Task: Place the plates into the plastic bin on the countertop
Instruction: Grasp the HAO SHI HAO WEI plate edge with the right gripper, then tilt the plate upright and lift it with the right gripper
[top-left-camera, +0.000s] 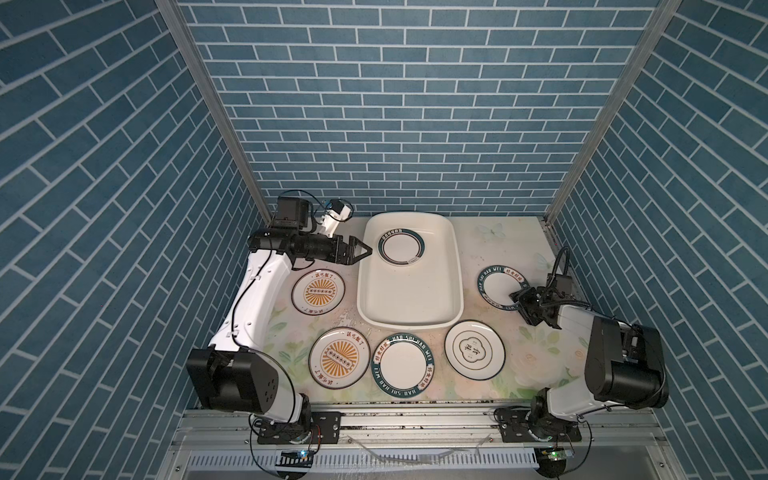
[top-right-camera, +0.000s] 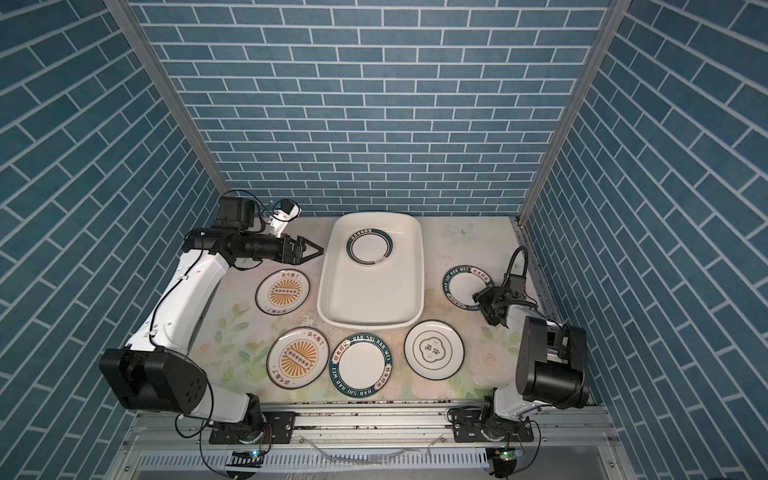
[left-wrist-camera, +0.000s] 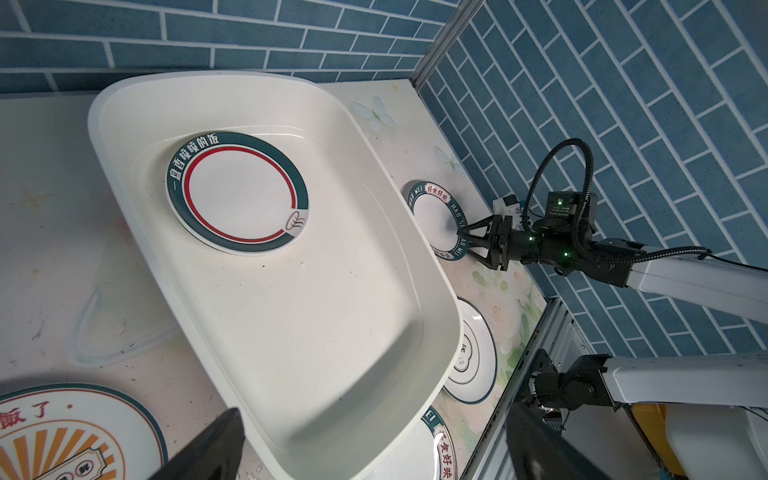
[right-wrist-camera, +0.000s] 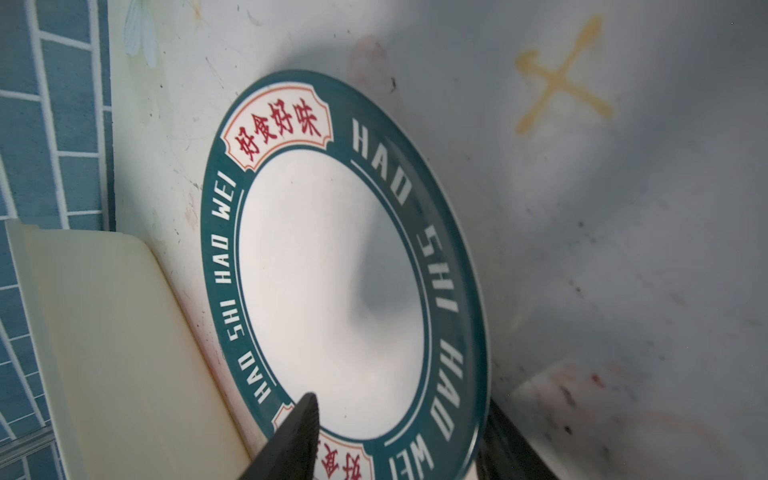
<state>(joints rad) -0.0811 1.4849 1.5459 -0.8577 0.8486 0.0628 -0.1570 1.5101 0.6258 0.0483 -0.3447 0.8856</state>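
Note:
The cream plastic bin (top-left-camera: 409, 324) (top-right-camera: 370, 322) (left-wrist-camera: 316, 332) stands mid-countertop (top-left-camera: 511, 245) with one green-rimmed plate (top-left-camera: 401, 246) (left-wrist-camera: 239, 193) lying in its far end. My right gripper (top-left-camera: 514, 297) (top-right-camera: 477, 296) (right-wrist-camera: 401, 405) is open, its jaws straddling the near rim of the "HAO SHI HAO WEI" plate (top-left-camera: 496, 286) (right-wrist-camera: 332, 270): one finger (right-wrist-camera: 303, 432) over it, the other past its edge. My left gripper (top-left-camera: 365, 251) (left-wrist-camera: 376, 409) hovers wide open and empty at the bin's far left rim.
Left of the bin lies a sunburst plate (top-left-camera: 318, 292). In front of the bin lie another sunburst plate (top-left-camera: 338, 357), a green-rimmed plate (top-left-camera: 402, 365) and a quatrefoil plate (top-left-camera: 474, 350). Blue brick walls close in the back and both sides.

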